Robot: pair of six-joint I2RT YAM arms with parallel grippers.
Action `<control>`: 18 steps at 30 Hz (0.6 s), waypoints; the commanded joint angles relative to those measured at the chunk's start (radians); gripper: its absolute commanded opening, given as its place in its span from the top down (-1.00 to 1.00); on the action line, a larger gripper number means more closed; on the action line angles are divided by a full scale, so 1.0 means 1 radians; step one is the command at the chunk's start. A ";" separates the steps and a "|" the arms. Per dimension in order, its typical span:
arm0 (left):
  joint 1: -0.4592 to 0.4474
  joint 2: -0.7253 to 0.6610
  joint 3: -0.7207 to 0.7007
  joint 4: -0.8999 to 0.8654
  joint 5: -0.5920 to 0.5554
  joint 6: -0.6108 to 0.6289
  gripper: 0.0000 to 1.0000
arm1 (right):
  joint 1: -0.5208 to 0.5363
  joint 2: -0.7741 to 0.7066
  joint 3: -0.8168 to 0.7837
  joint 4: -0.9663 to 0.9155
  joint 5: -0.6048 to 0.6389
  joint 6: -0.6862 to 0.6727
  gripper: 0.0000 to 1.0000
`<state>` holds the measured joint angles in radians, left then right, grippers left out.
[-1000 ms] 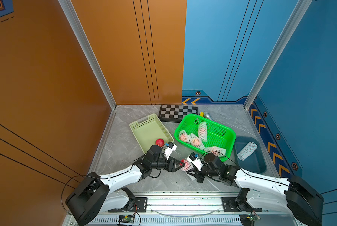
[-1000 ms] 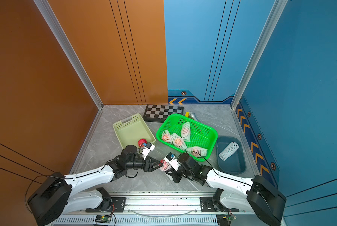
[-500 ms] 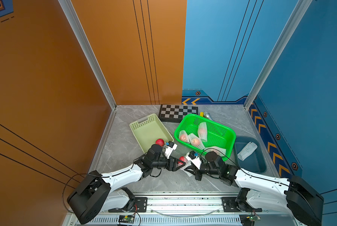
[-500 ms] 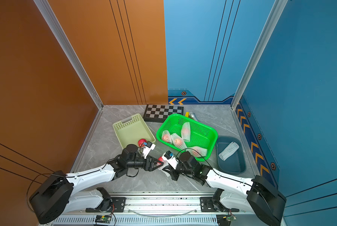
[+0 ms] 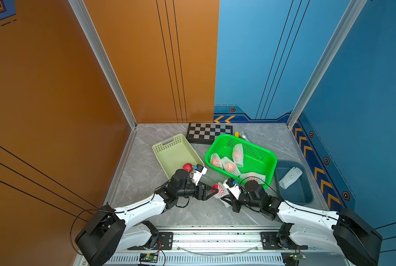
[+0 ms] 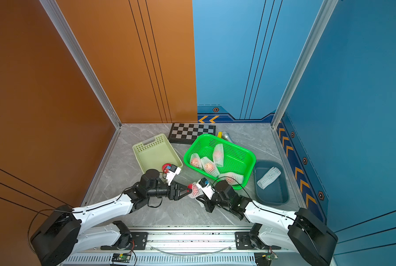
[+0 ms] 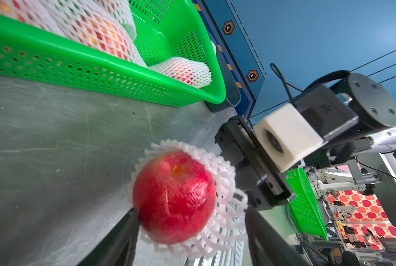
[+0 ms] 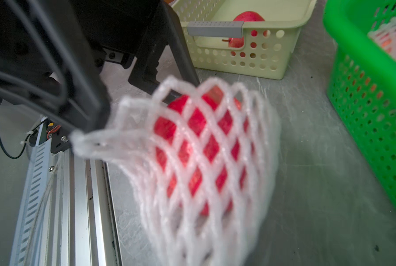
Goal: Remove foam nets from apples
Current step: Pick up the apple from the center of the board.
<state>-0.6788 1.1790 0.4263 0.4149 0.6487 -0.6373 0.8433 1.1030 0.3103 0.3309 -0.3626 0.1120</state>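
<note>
Left jaws flank the red apple poking from its foam net.

Four netted apples lie in the basket. Left of it (close by) sits a tray holding one bare apple. Right of it is a tub holding a loose net, and behind it a chessboard.

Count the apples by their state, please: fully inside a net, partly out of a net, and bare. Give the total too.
Apples fully netted, in the green basket: 4
Apple partly out of its net: 1
Bare apple, in the pale tray: 1
Total: 6 apples
</note>
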 commanded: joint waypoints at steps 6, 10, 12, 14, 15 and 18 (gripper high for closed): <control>0.009 0.012 0.010 0.019 0.063 0.001 -0.44 | 0.011 -0.048 -0.017 0.082 0.001 0.008 1.00; 0.009 0.008 0.008 0.024 0.060 0.001 -0.35 | 0.014 -0.054 -0.050 0.155 -0.015 -0.008 1.00; 0.011 0.000 0.006 0.024 0.056 0.001 -0.29 | 0.014 -0.054 -0.059 0.164 -0.014 -0.019 1.00; 0.012 -0.008 0.001 0.025 0.049 0.000 -0.28 | 0.014 -0.054 -0.066 0.171 -0.015 -0.030 1.00; 0.015 -0.013 -0.002 0.025 0.043 -0.001 -0.29 | 0.014 -0.055 -0.072 0.179 -0.012 -0.033 1.00; 0.027 -0.031 -0.013 0.025 0.027 -0.006 -0.38 | 0.014 -0.055 -0.084 0.201 -0.010 -0.040 1.00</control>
<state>-0.6655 1.1774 0.4255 0.4236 0.6670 -0.6415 0.8528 1.0626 0.2428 0.4629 -0.3664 0.0994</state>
